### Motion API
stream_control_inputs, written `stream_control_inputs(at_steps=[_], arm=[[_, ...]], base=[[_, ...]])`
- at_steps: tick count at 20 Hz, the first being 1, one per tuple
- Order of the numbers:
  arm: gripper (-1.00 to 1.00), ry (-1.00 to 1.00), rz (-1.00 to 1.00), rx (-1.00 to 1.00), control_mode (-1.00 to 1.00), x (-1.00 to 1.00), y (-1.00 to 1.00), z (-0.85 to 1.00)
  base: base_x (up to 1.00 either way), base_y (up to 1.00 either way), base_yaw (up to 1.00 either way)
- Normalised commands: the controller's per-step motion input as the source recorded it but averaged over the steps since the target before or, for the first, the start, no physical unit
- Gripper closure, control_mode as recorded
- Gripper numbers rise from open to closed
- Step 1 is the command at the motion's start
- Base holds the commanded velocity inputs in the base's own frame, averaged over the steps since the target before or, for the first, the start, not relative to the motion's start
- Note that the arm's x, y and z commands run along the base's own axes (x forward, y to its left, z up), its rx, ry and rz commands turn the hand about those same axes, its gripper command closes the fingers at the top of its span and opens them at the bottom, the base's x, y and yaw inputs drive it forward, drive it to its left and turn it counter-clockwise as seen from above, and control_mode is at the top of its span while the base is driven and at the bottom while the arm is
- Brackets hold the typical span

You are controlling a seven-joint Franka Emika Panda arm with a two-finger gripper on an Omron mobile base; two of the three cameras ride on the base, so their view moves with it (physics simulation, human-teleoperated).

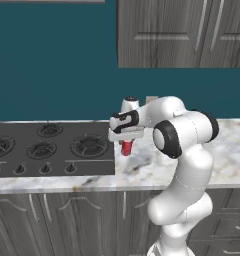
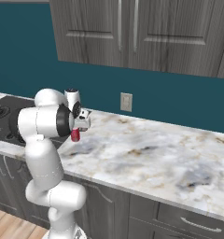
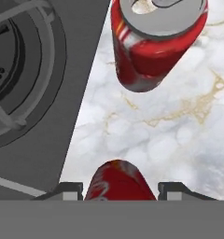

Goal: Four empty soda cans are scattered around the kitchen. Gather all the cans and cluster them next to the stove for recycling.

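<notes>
We have the pincer [image 3: 119, 186] pinching a red soda can [image 3: 117, 183] between its two dark fingertips [image 3: 69, 190], the can's body rising between them at the bottom of the hand view. From the left base view the held can [image 1: 126, 147] hangs under the hand just past the right edge of the stove [image 1: 52, 147], over the marble surface [image 1: 142, 167]; whether its base touches the surface or sits just above it we cannot tell. A second soda can [image 3: 153, 42] already stands upright on the surface, close beside the stove's right edge and near the held one, its silver top [image 3: 163, 16] facing the hand camera. The nearest burner [image 3: 20, 74] lies just across the cooktop border. We judge these cans to be very light and thin-walled: empty, they will dent under a hard squeeze and tip at a slight nudge, and the smooth painted wall gives little friction, so a moderate grip on the cylindrical side, about mid-height and square across the widest part, seems right to us. When we set this one down we would keep it vertical and apart from its neighbour, since a light knock could topple the standing can or roll it along the surface. With two cans here by the stove, we reckon the task about half done.
</notes>
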Motion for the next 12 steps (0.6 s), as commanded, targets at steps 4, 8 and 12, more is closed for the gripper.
stream_control_inputs(at_steps=[4, 8, 12], arm=[[1.00, 0.09, 0.05, 0.00, -1.00, 0.22, 0.02, -0.35], [1.00, 0.08, 0.05, 0.00, -1.00, 0.21, 0.00, -0.35], [1.00, 0.05, 0.05, 0.00, -1.00, 0.13, 0.00, -0.26]], base=[[0.00, 0.00, 0.00], [0.00, 0.00, 0.00], [0.00, 0.00, 0.00]])
